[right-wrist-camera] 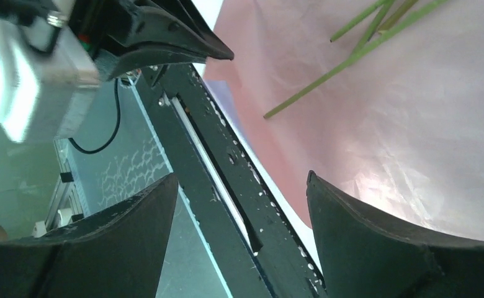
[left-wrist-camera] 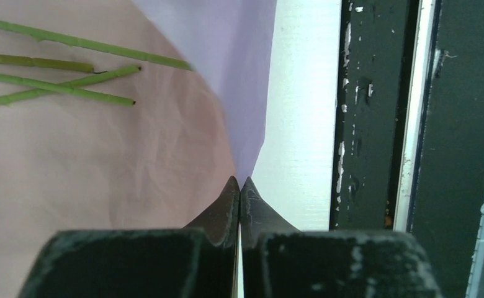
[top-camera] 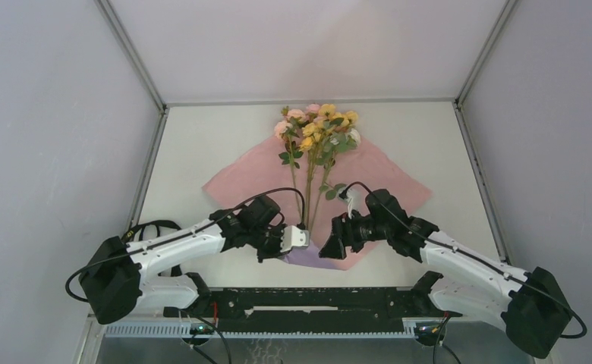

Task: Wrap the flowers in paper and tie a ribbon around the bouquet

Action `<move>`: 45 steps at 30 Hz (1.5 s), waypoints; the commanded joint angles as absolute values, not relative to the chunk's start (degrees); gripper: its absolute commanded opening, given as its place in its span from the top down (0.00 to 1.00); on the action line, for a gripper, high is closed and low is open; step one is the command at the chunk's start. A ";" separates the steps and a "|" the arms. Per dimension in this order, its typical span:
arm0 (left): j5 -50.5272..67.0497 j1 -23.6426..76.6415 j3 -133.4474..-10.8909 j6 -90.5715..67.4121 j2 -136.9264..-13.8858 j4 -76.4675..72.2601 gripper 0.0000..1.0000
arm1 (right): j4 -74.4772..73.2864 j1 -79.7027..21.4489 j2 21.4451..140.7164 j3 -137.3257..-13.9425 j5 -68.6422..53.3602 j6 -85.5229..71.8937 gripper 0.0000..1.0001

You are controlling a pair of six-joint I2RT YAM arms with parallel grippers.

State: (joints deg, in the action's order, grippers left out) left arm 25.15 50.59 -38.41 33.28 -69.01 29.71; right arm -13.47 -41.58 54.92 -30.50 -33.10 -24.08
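Note:
The flowers (top-camera: 319, 125) lie on the pinkish paper (top-camera: 247, 178), blooms toward the far side, stems (left-wrist-camera: 59, 87) running toward me. My left gripper (top-camera: 302, 238) is shut on the paper's near corner, which is lifted and folded so its lilac underside (left-wrist-camera: 239, 62) shows, tapering into the closed fingertips (left-wrist-camera: 233, 192). My right gripper (top-camera: 329, 247) hovers just right of that corner, open, with nothing between its fingers (right-wrist-camera: 363, 230); the right wrist view shows the paper (right-wrist-camera: 413, 124) and stem ends (right-wrist-camera: 351, 56) beyond. The ribbon is out of view.
A black rail (top-camera: 316, 299) runs along the table's near edge, nearer to me than both grippers (left-wrist-camera: 376, 124). Grey enclosure walls stand left, right and behind. Bare white table (top-camera: 202, 136) surrounds the paper. Black cables (top-camera: 152, 227) loop by the left arm.

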 commanded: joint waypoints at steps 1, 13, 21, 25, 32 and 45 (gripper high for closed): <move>29.07 49.83 -41.90 31.40 -70.03 29.85 1.00 | -6.41 -42.34 57.72 -28.26 -35.22 -22.96 0.15; 29.61 47.02 -42.17 30.87 -71.43 30.79 1.00 | 5.81 -48.99 71.74 -26.15 -31.69 -22.25 0.30; 29.72 45.46 -42.19 30.41 -72.02 30.65 1.00 | 14.94 -48.12 69.43 -18.10 -28.07 -25.74 0.54; 29.76 45.29 -42.39 30.42 -72.58 30.79 1.00 | 16.74 -46.60 66.82 -15.89 -27.66 -27.13 0.86; 29.86 43.13 -44.35 32.19 -71.67 34.17 0.42 | 14.67 -41.84 62.32 -17.41 -30.36 -26.58 1.00; 33.95 39.81 -51.20 29.92 -78.96 38.20 0.32 | 7.15 -34.31 67.22 -23.59 -34.72 -23.84 1.00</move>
